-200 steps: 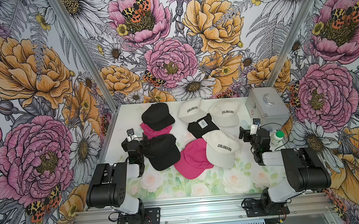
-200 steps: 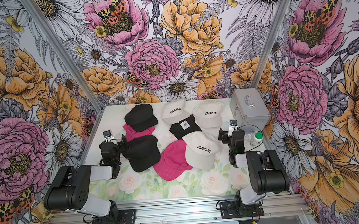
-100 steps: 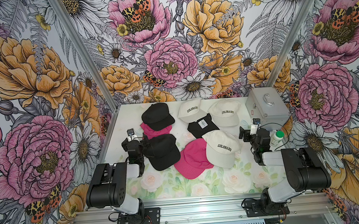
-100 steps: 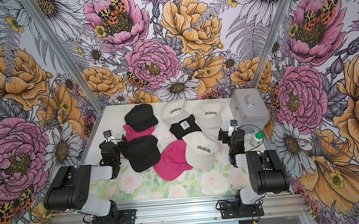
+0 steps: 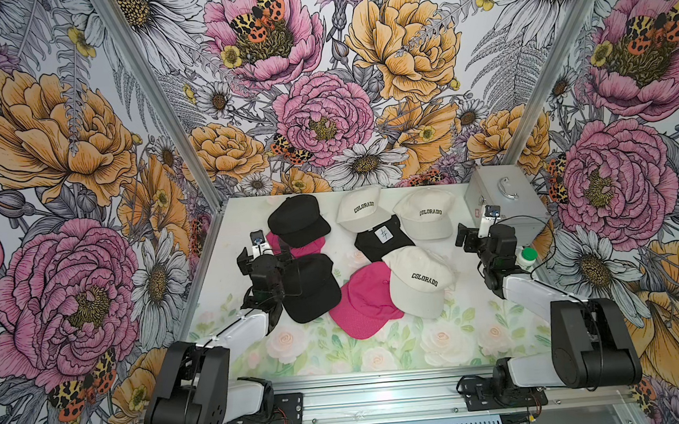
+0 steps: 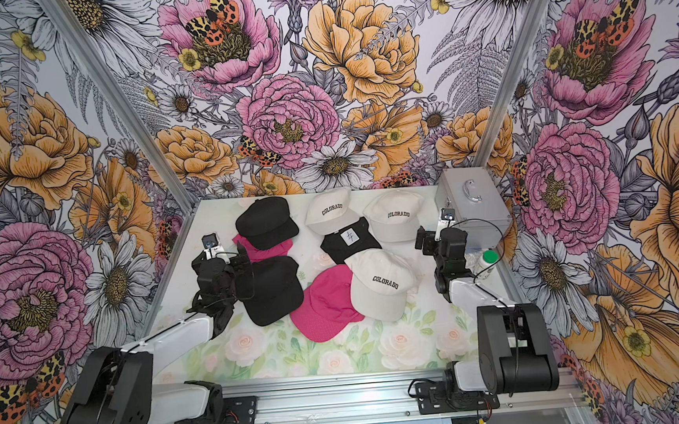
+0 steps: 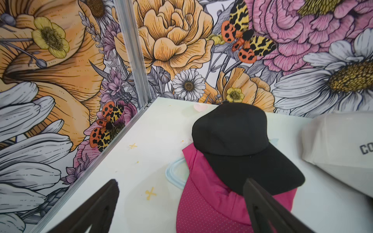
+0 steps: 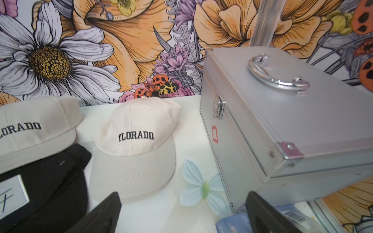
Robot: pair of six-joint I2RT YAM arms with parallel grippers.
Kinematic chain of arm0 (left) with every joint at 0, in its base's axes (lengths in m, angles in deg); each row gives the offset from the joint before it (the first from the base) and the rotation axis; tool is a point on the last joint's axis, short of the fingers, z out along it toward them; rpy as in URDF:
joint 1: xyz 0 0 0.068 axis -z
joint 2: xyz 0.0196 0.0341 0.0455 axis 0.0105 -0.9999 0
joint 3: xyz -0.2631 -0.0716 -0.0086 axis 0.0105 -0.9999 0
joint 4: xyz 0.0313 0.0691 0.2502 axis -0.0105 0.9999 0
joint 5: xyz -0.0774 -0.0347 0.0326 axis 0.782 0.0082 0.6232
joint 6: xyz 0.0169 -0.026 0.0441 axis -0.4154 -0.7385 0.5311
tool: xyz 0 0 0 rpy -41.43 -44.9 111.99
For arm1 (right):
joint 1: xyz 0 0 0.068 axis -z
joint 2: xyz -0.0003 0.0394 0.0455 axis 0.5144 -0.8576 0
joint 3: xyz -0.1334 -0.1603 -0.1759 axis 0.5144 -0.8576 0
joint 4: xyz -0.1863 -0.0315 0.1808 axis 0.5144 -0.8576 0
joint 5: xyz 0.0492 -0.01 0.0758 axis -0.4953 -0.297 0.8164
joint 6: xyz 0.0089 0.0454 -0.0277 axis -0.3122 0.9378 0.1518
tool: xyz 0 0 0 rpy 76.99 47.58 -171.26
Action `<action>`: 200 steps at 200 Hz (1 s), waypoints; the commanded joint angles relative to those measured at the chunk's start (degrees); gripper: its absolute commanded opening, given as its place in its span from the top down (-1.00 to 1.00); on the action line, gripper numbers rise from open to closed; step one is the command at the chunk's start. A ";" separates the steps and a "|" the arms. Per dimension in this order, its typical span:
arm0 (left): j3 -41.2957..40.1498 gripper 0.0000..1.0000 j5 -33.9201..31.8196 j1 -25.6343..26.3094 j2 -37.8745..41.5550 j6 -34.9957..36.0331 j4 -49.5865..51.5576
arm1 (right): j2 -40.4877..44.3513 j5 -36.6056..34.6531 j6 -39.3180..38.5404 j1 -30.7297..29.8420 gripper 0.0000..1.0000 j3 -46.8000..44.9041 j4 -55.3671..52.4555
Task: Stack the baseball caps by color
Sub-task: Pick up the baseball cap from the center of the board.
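Several baseball caps lie on the table in both top views. A black cap [image 5: 298, 220] rests on a pink cap [image 5: 305, 246] at the back left, and another black cap [image 5: 312, 286] lies just in front of them. A pink cap [image 5: 366, 301] and a cream COLORADO cap [image 5: 418, 281] overlap in the middle. Two cream caps [image 5: 360, 209] [image 5: 426, 213] flank a labelled black cap [image 5: 382, 238] at the back. My left gripper [image 7: 181, 181] hangs open and empty over the pink cap's [image 7: 203, 201] brim. My right gripper [image 8: 184, 194] is open and empty beside a cream cap [image 8: 133, 151].
A silver metal case [image 5: 505, 201] stands at the back right, close to my right gripper [image 5: 480, 234]. A white bottle with a green lid [image 5: 527, 257] stands by the right wall. Flowered walls enclose the table on three sides.
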 commanded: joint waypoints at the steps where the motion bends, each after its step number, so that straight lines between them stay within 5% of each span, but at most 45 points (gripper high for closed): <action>1: 7.21 -0.98 -12.87 6.20 5.30 -11.45 21.92 | 3.74 -3.26 9.89 -2.38 -0.99 2.64 -12.61; 32: 14.90 -0.98 -5.21 14.25 7.10 -27.59 39.39 | 7.41 4.44 19.81 -3.78 -0.99 3.03 -20.57; 81: 20.11 -0.98 18.21 19.50 -0.27 -36.00 45.17 | 14.73 20.48 21.92 -4.49 -0.99 0.24 -29.54; 127: 24.79 -0.98 39.96 21.07 -7.59 -39.15 50.39 | 11.45 16.63 15.18 -12.00 -0.98 4.75 -39.28; 161: 26.30 -0.98 44.78 20.47 -11.96 -37.71 50.72 | 7.98 3.49 18.12 -22.47 -0.99 12.20 -46.85; 200: 29.09 -0.98 45.97 16.90 -18.08 -37.37 50.55 | 1.80 4.57 26.55 -35.23 -0.99 21.93 -50.17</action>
